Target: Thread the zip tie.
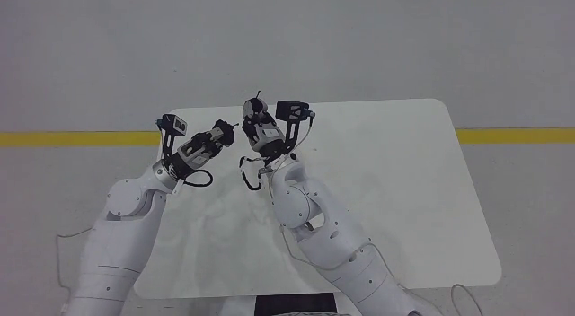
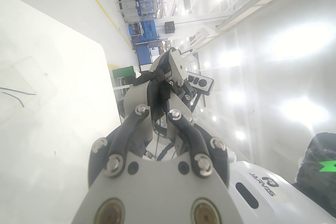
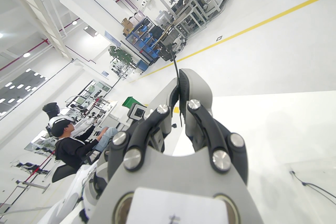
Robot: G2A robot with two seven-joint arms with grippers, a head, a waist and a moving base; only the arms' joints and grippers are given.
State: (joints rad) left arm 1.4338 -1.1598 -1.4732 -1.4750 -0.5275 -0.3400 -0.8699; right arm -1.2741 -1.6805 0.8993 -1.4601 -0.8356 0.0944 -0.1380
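Your zip tie (image 3: pixel 175 66) is one thin black strap. It is pinched between the ribbed pads (image 3: pixel 187 88) of the right gripper (image 3: pixel 179 83) and held up over the far left part of the table (image 1: pixel 404 190). The right wrist view gives you its whole run: it passes straight through the clenched fingers, with a long length sticking out past the fingertips and a shorter end hanging back toward the palm. In the top view you get the zip tie (image 1: pixel 258 97) as a short black spike rising from the right gripper (image 1: pixel 255 109).

You have two grippers, close together. The left gripper (image 1: pixel 229 128) sits just left of the right one and points toward it. In the left wrist view the left gripper (image 2: pixel 157 89) has its fingers drawn together with something dark between them. You cannot tell from here whether that is the strap or the pads alone. Just beyond its fingertips that view shows you the right gripper (image 2: pixel 170 66) side on.

Two thin black strands (image 2: pixel 18 95) lie loose on a clear sheet (image 2: pixel 31 83) on the tabletop, well apart from both grippers. The right wrist view shows you the strands (image 3: pixel 311 184) too.

Two yellow floor lines (image 1: pixel 90 138) cross the top view, one behind the table and one farther off.
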